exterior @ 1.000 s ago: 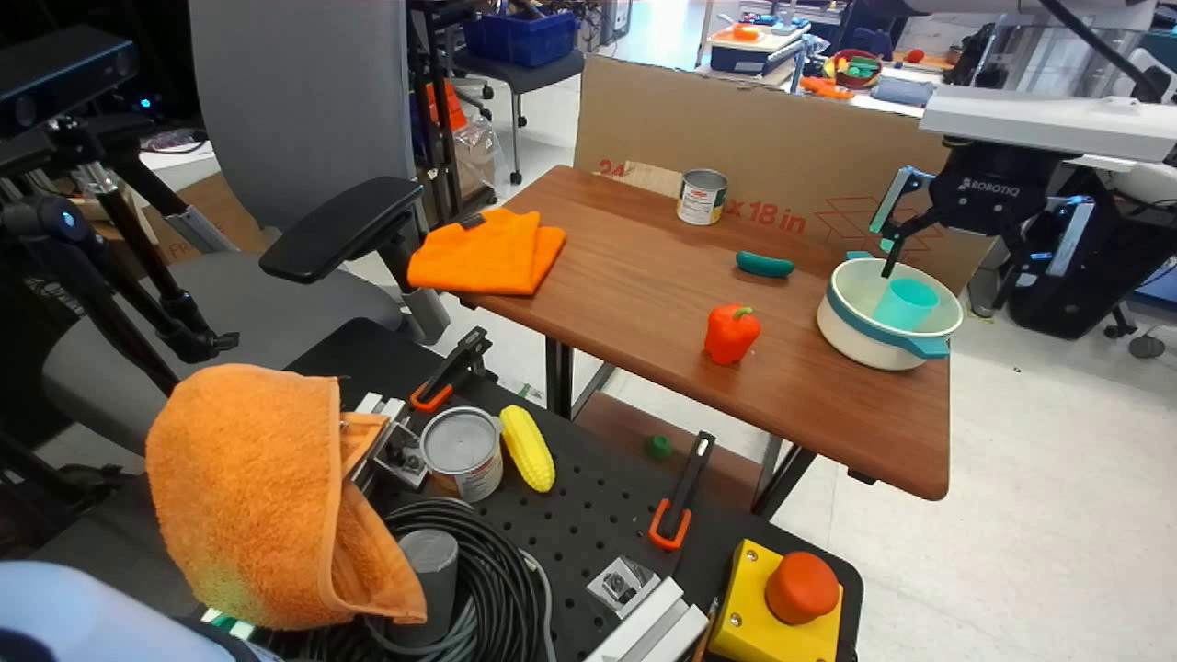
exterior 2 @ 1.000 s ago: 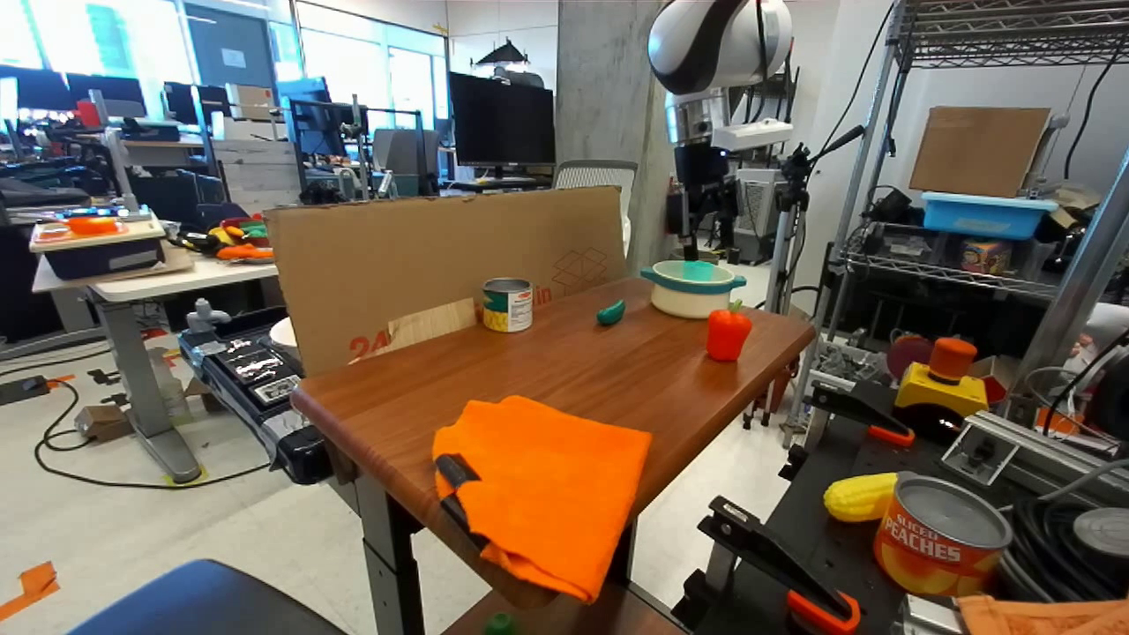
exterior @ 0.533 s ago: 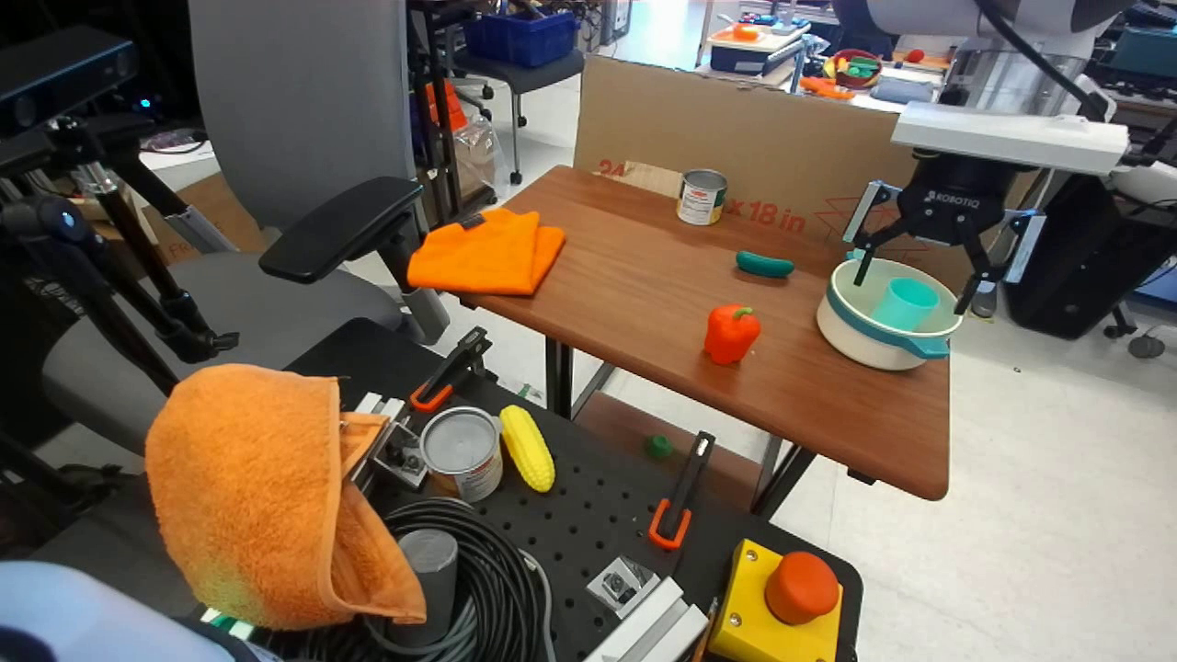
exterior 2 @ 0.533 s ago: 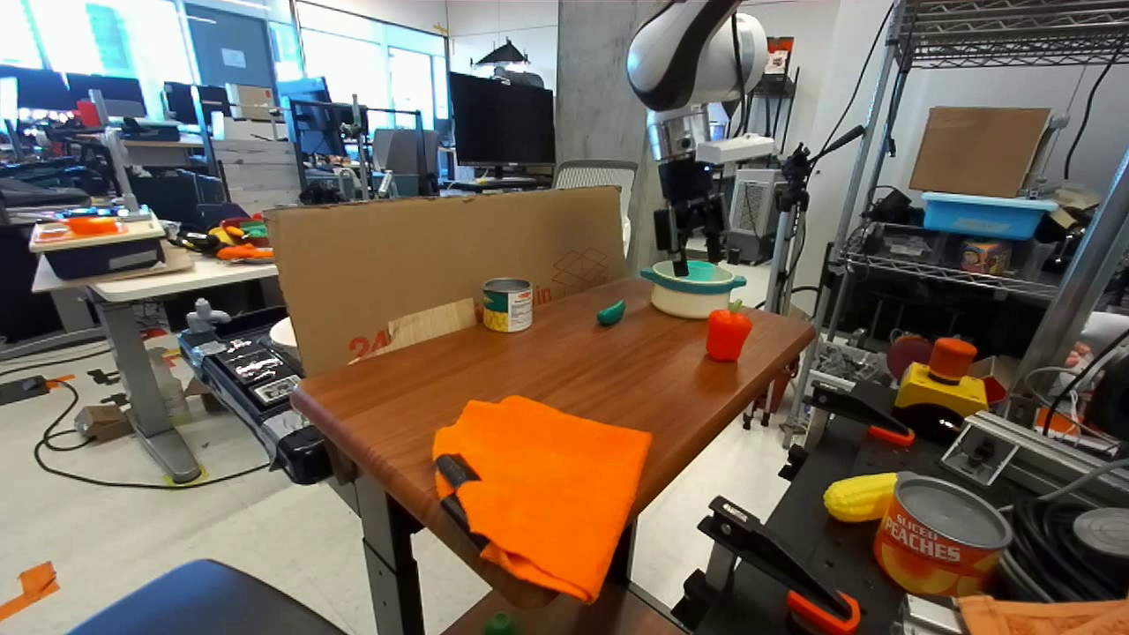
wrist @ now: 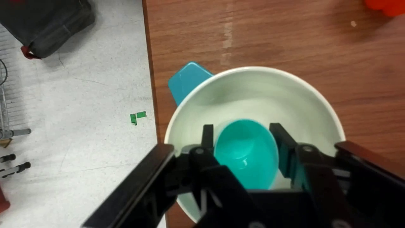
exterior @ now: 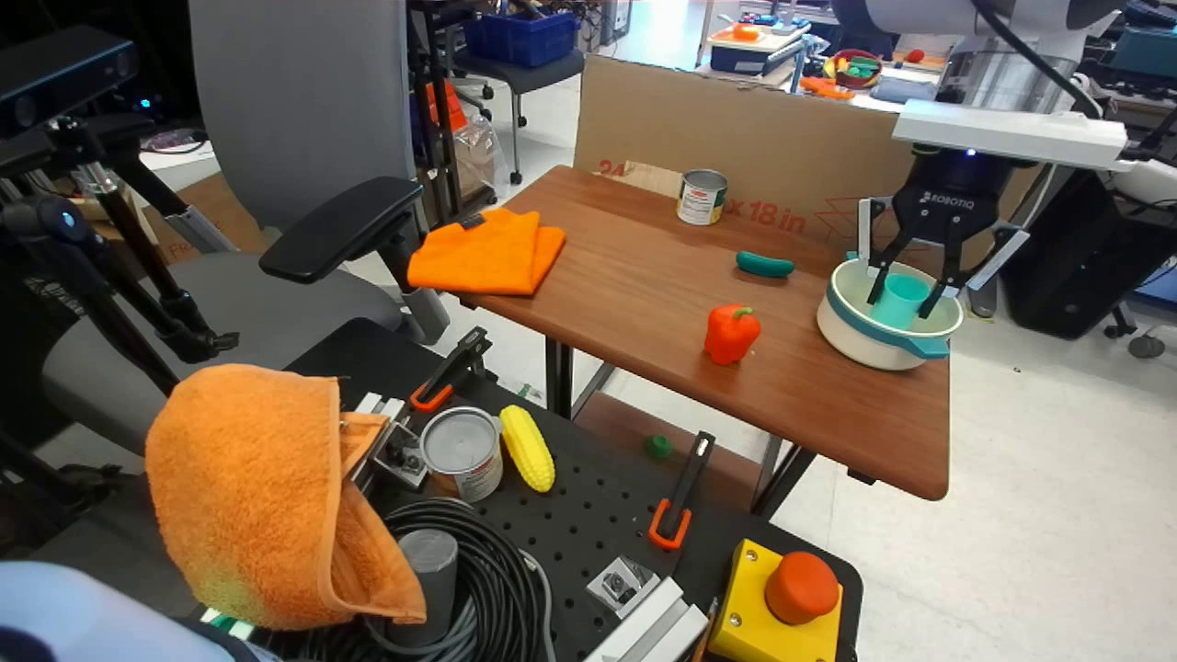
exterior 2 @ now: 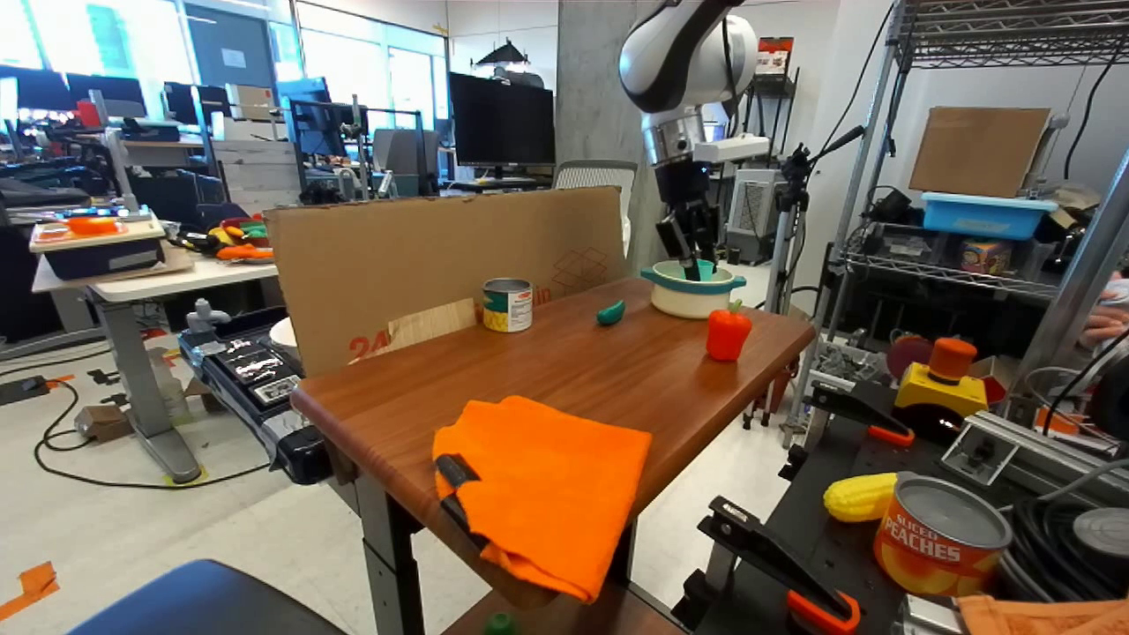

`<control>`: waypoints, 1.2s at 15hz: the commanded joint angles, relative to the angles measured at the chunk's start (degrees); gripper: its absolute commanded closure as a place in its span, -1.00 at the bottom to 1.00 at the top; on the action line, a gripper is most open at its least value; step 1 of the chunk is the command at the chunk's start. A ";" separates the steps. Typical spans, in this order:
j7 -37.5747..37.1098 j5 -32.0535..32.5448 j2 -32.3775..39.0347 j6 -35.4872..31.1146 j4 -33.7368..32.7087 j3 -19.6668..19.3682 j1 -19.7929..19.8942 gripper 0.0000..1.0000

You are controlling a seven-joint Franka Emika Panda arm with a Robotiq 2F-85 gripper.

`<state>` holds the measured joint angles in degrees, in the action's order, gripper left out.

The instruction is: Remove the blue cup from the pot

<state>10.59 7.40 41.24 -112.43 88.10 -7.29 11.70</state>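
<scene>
The blue cup (wrist: 245,158) stands inside the pot (wrist: 329,109), its open mouth turned up toward my wrist. My gripper (wrist: 242,136) reaches down into the pot with one finger on either side of the cup, both against its outer wall. In an exterior view the cup (exterior: 900,296) shows between the two black fingertips, still within the pot (exterior: 860,333). Elsewhere, in an exterior view, only a bit of the cup (exterior 2: 706,269) rises over the rim of the pot (exterior 2: 691,303); the fingers cover part of it.
A red pepper (exterior: 732,335) stands on the table (exterior: 644,276) close to the pot, with a dark green vegetable (exterior: 764,265) behind it. A can (exterior: 702,197) and an orange cloth (exterior: 487,253) lie farther off. Cardboard (exterior: 782,138) walls the table's back.
My gripper has come over the pot and down around the blue cup, and its fingers have closed from wide apart onto it. The cup has shifted slightly; the pot stays put.
</scene>
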 commanded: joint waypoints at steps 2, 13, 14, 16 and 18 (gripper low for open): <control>4.92 2.15 -4.06 3.38 2.71 0.32 0.35 0.64; 21.31 6.34 -31.40 -20.05 35.02 -0.58 4.21 0.66; 21.82 5.67 -32.45 -21.28 36.99 -0.83 4.44 0.66; 22.02 5.03 -33.65 -21.08 39.94 -1.39 4.41 0.66; 21.03 5.65 -33.75 -20.71 42.25 -1.98 4.04 0.66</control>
<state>30.28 13.69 9.55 -130.64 125.26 -8.44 15.95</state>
